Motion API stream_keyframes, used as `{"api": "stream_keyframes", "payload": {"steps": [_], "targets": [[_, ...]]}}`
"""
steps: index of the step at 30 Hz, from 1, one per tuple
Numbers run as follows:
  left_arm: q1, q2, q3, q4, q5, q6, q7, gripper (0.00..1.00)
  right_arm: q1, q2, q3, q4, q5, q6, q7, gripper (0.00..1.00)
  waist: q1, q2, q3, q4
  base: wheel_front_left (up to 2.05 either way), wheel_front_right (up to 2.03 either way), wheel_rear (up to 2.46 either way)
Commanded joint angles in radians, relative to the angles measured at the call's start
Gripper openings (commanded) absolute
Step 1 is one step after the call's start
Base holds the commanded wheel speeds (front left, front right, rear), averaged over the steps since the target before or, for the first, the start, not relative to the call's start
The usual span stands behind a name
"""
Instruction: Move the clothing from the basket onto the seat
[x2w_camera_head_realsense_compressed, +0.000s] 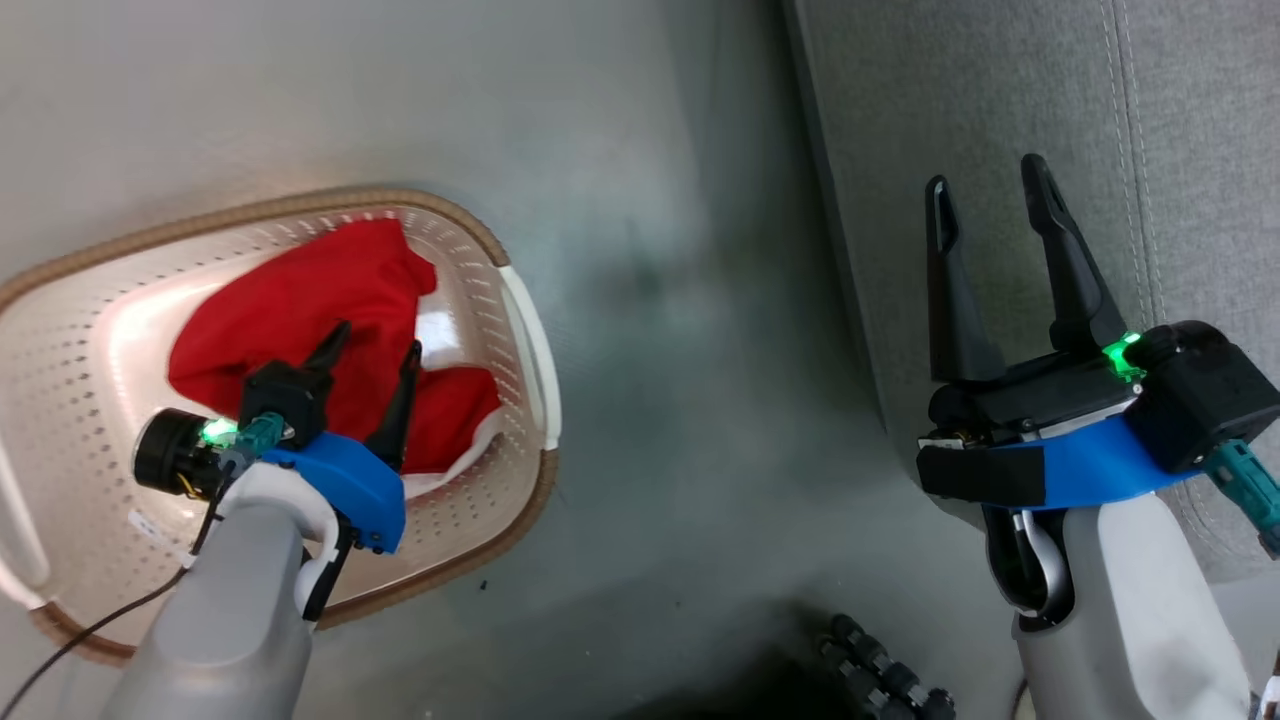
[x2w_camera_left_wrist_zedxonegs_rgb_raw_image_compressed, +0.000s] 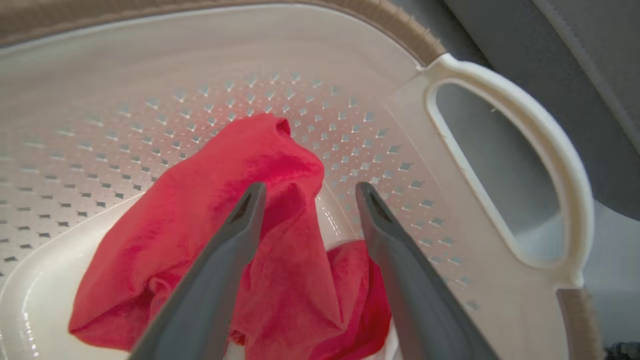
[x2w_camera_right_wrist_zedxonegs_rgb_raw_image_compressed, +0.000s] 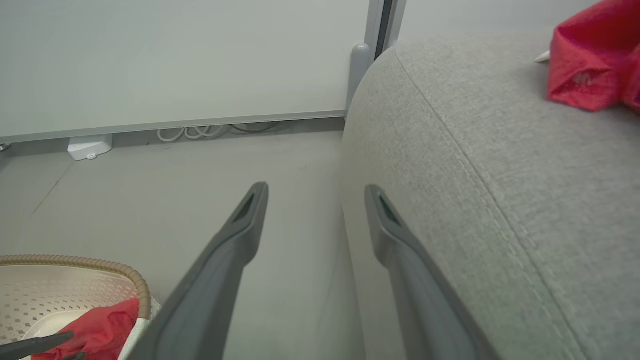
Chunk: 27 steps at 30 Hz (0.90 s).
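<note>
Underfoot: smooth grey floor (x2w_camera_head_realsense_compressed: 650, 300), running ahead of the right gripper (x2w_camera_head_realsense_compressed: 985, 172) to a pale wall (x2w_camera_right_wrist_zedxonegs_rgb_raw_image_compressed: 175, 60) with white cables (x2w_camera_right_wrist_zedxonegs_rgb_raw_image_compressed: 200, 131) coiled at its foot.

Seat (x2w_camera_head_realsense_compressed: 1000, 100): grey woven fabric with stitched seams, just right of that gripper.

Right gripper: fingers spread wide, nothing between them.

Left gripper (x2w_camera_head_realsense_compressed: 378, 336): fingers parted, gripping nothing, tips down inside the basket (x2w_camera_head_realsense_compressed: 80, 400) over the clothing (x2w_camera_head_realsense_compressed: 300, 300); contact cannot be told.

Clothing: bright red, crumpled, one fold peaked between the left fingers, white trim along one edge.

Second red piece (x2w_camera_right_wrist_zedxonegs_rgb_raw_image_compressed: 585, 75): on the seat top, ahead and right of the right gripper.
</note>
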Motion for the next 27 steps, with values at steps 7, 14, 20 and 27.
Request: {"api": "stream_keyframes", "payload": {"steps": [7,14,20,27], "targets": [[-0.085,0.006,0.002,0.131,0.009,0.034,-0.002,1.00,0.002,0.003,0.012,0.012,0.020,-0.001,-0.022,1.00,-0.0002,0.0000,0.072,-0.042,0.00,0.00,0.00],[-0.145,-0.009,0.011,0.248,-0.012,0.052,0.001,0.00,0.016,0.003,0.016,0.005,0.022,-0.001,-0.028,1.00,-0.0002,0.0000,0.083,-0.034,0.00,0.00,0.00],[-0.171,-0.018,0.000,0.291,-0.019,0.037,0.001,0.00,0.007,0.003,0.020,0.005,0.025,-0.001,-0.030,1.00,-0.0002,0.0000,0.086,-0.029,0.00,0.00,0.00],[-0.188,-0.020,-0.011,0.309,-0.023,0.028,-0.002,0.00,-0.013,0.003,0.028,0.017,0.021,-0.001,-0.032,1.00,-0.0002,0.0000,0.080,-0.025,0.00,0.00,0.00]]}}
